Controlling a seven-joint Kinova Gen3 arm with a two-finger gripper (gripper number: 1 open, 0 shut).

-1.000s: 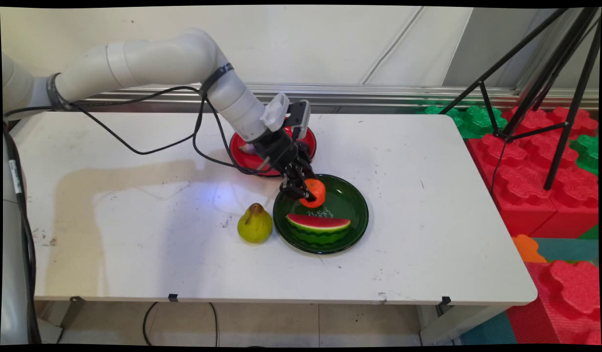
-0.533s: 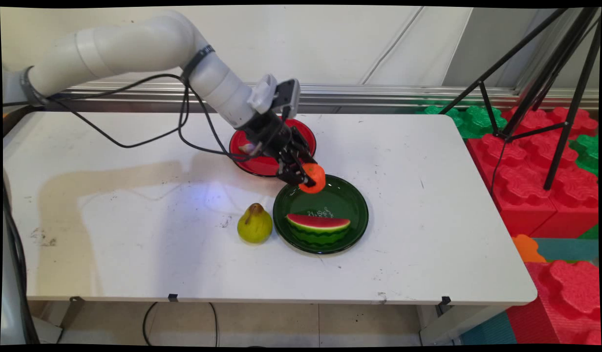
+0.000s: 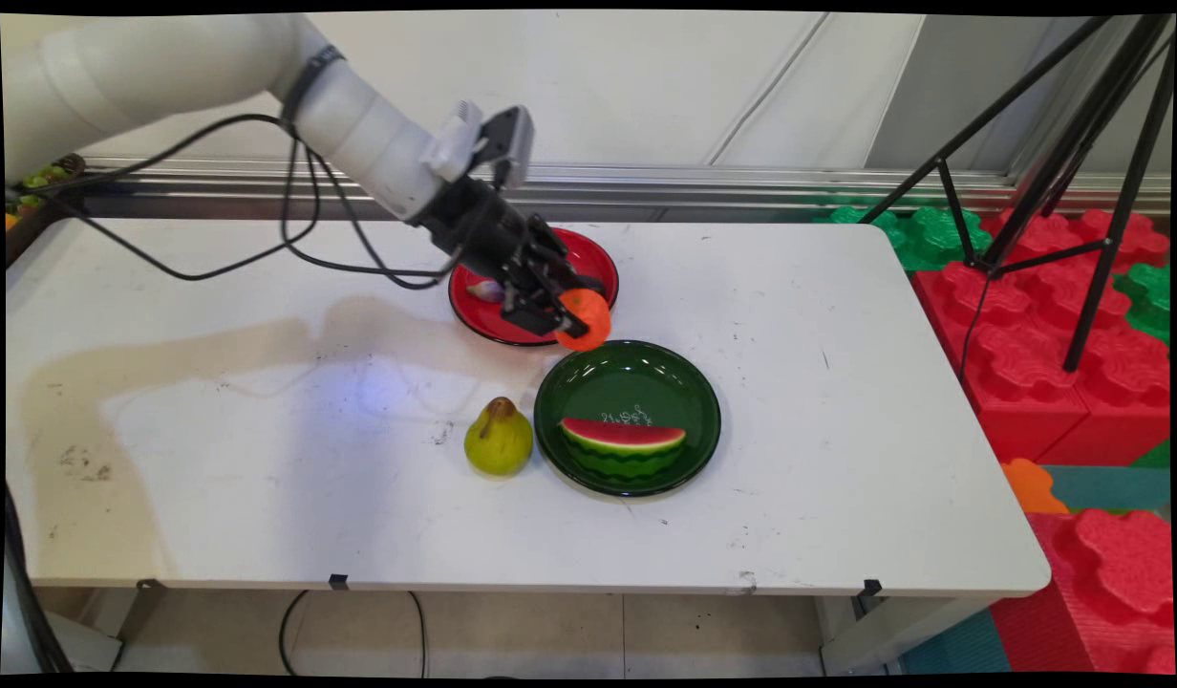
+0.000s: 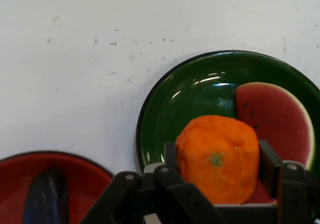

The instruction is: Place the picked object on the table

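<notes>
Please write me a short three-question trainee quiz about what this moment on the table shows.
1. True or false: the gripper holds an orange.
2. What lies on the green plate? A) watermelon slice B) banana C) spoon
3. Which fruit stands on the table just left of the green plate?

Key: 1. True, it is clamped between the fingers. 2. A. 3. The pear.

A lab: tripod (image 3: pixel 1057 143); foam blocks (image 3: pixel 1057 315); scuffed white table (image 3: pixel 837 382).
</notes>
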